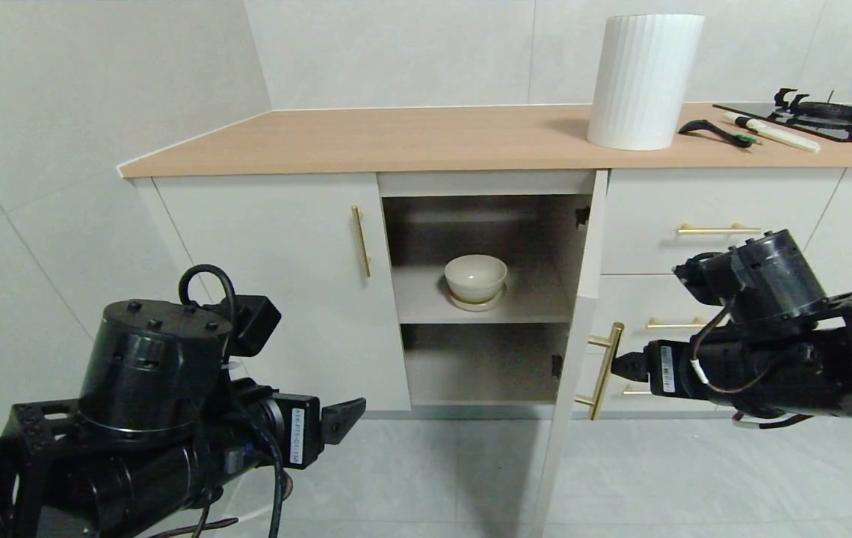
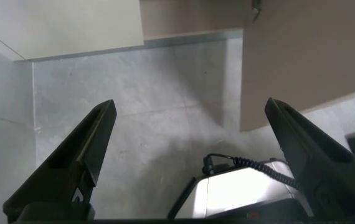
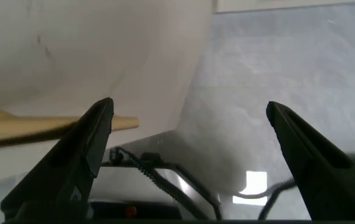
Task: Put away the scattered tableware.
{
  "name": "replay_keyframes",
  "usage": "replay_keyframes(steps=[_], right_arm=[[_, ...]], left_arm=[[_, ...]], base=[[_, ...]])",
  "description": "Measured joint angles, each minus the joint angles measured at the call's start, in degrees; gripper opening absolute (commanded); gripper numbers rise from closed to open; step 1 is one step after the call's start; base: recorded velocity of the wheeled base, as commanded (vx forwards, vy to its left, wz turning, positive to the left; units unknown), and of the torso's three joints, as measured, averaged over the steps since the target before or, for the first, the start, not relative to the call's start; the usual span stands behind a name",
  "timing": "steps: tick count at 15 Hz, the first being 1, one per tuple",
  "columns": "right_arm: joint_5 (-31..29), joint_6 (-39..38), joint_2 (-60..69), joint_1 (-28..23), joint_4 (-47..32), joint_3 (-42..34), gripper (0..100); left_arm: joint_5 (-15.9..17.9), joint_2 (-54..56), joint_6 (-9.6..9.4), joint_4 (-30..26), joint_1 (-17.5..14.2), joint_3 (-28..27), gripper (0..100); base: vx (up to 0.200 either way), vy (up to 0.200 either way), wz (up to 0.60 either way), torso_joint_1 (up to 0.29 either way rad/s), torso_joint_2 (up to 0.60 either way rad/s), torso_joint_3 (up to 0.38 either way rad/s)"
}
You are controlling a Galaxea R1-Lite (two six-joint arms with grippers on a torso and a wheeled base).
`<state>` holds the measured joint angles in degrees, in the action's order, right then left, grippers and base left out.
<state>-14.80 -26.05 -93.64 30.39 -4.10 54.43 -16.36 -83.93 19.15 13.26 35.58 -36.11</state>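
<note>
A cream bowl (image 1: 475, 276) sits on a small plate (image 1: 475, 302) on the upper shelf of the open cabinet (image 1: 486, 299). The cabinet door (image 1: 572, 351) stands swung out toward me, edge on. Its gold handle (image 1: 604, 370) is right beside my right gripper (image 1: 624, 366). That gripper (image 3: 190, 143) is open, and the gold handle (image 3: 40, 127) runs past one of its fingers (image 3: 87, 149). My left gripper (image 1: 345, 417) is low at the left over the floor, away from the cabinet. It is open (image 2: 190, 137) and holds nothing.
On the wooden counter (image 1: 396, 138) stand a tall white ribbed container (image 1: 643, 82), a black and green tool (image 1: 717, 133) and a white stick-shaped item (image 1: 770, 132), beside a gas hob (image 1: 829, 112). Drawers (image 1: 717, 224) with gold handles are behind my right arm. The left cabinet door (image 1: 276, 284) is closed.
</note>
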Motion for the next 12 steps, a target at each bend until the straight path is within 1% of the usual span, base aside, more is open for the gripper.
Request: replay_keyframes(steps=[2,4,6,8,12], right_arm=[[0.18,0.06,-3.74,1.22,0.46,3.61,100],[1.91,0.02,-7.5,2.13,0.55,7.53,100],[4.73,-0.24,-10.19,2.68,0.62,9.63,100],[6.22,-0.35,-12.07,2.74,0.73,10.29,100],[6.66,-0.49,-16.29,1.85,8.83,10.47,100]], left_arm=[[0.0,0.41,-0.02,-0.02,0.0,0.0,100],[-0.04,0.78,-0.09,-0.02,0.0,-0.07,100],[-0.06,0.96,-0.11,-0.02,0.0,-0.09,100],[-0.06,1.0,-0.09,0.0,0.0,-0.09,100],[-0.04,0.78,-0.09,0.0,0.0,0.0,100]], base=[[0.0,0.0,0.0,0.0,0.0,0.0],[0.0,0.0,0.0,0.0,0.0,0.0],[0.0,0.0,0.0,0.0,0.0,0.0],[0.0,0.0,0.0,0.0,0.0,0.0],[0.0,0.0,0.0,0.0,0.0,0.0]])
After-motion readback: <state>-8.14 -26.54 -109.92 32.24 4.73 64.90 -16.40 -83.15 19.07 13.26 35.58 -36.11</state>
